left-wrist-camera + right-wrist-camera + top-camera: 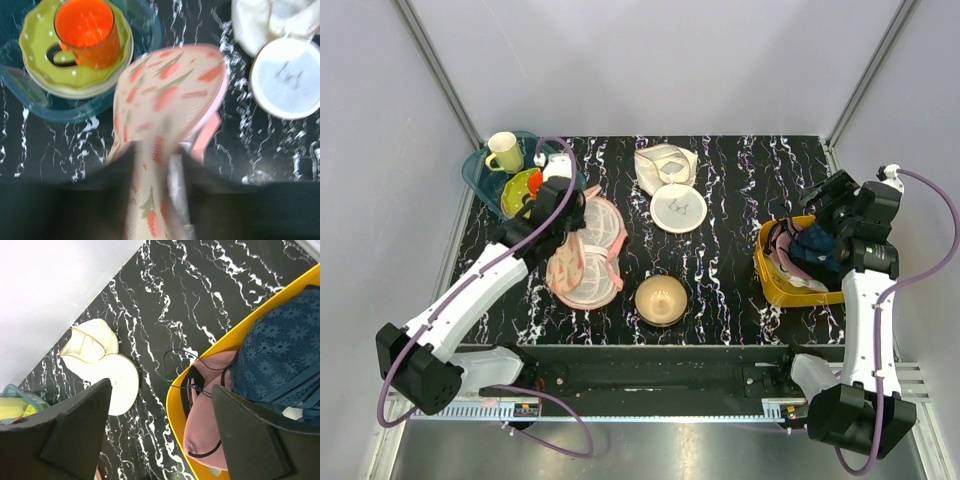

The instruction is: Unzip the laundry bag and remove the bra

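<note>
Tray: a teal tray [475,175] sits in the table's 10 o'clock corner. It carries a cream mug [503,152] and a green plate [37,47], and an orange cup [86,31] stands on the plate.
Disc: a round white mesh disc [678,208] lies at 2 o'clock from the laundry bag, with beige cloth [665,163] touching its 12 o'clock edge.
Bowl: a tan bowl [661,299] sits at 4 o'clock from the bag, near it but apart.
Bin: over at the 3 o'clock side is a yellow bin [772,282], with a blue lace garment [280,350] and a pink garment [205,425] piled inside.
In the way: from above, the left arm crosses the bag's 10 o'clock end and hides part of it.
Laundry bag: the laundry bag [586,262] lies flat on the table, left of centre. It is pink with carrot marks, and its far end is just beside the tray.
Left gripper: the left gripper [156,152] is opening, letting go of the bag's fabric. The cloth shows in the gap between its blurred fingers.
Right gripper: the right gripper [160,435] is spread wide over the bin's 12 o'clock rim, holding nothing and touching nothing.
</note>
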You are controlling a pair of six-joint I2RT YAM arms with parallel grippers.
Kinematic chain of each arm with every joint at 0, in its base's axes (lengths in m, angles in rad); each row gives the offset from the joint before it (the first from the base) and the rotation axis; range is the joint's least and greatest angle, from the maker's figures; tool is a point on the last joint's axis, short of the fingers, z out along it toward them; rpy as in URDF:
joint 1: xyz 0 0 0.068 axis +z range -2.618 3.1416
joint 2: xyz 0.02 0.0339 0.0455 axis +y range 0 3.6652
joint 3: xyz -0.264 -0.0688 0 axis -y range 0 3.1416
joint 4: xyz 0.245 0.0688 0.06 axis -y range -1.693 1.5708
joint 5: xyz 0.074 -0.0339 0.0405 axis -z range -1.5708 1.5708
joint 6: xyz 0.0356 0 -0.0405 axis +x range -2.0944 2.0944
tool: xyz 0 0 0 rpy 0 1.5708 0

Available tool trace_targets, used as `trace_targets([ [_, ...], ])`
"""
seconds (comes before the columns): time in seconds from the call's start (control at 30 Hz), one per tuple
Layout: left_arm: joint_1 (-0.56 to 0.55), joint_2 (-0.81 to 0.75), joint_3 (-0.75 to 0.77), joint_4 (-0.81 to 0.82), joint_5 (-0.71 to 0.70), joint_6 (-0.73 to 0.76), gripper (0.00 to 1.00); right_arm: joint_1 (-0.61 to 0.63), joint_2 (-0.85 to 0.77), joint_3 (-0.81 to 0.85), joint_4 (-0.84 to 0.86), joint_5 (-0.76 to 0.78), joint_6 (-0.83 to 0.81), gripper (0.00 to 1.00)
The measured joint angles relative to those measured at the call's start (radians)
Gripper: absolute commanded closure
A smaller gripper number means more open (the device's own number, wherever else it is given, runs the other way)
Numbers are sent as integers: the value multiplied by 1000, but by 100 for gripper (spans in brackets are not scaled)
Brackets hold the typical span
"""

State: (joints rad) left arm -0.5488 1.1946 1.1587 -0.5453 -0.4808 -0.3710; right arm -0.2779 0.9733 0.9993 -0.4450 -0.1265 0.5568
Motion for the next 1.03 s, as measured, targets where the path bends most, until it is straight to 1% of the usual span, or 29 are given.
trace_targets([
  [0.07, 0, -2, -51, -9, 7, -20, 1, 0, 11, 0, -2, -9, -1, 0],
  [0.13, 0, -2, -80, -24, 32, -37, 1, 0, 34, 0, -7, -28, -2, 1],
  [0.27, 0, -18, -85, -37, 90, -42, 1, 0, 90, 1, -17, -64, -4, 0],
  [0.43, 0, -119, -49, -53, 131, -24, 1, 23, 189, 60, -87, -73, -45, 0],
  [0.53, 0, -188, -25, -48, 138, -16, 1, 96, 208, 101, -126, -35, -72, 0],
  [0.63, 0, -245, -25, -46, 140, -13, 1, 227, 225, 153, -152, 23, -100, 0],
  [0.73, 0, -265, -48, -46, 138, -15, 1, 336, 259, 196, -166, 77, -123, 0],
  [0.8, 0, -267, -89, -55, 136, -22, 1, 386, 282, 206, -174, 109, -138, 0],
  [0.87, 0, -267, -119, -64, 136, -26, 1, 405, 301, 206, -189, 134, -147, 0],
  [1.03, 0, -267, -179, -111, 135, -50, 1, 407, 317, 197, -201, 180, -159, 0],
])
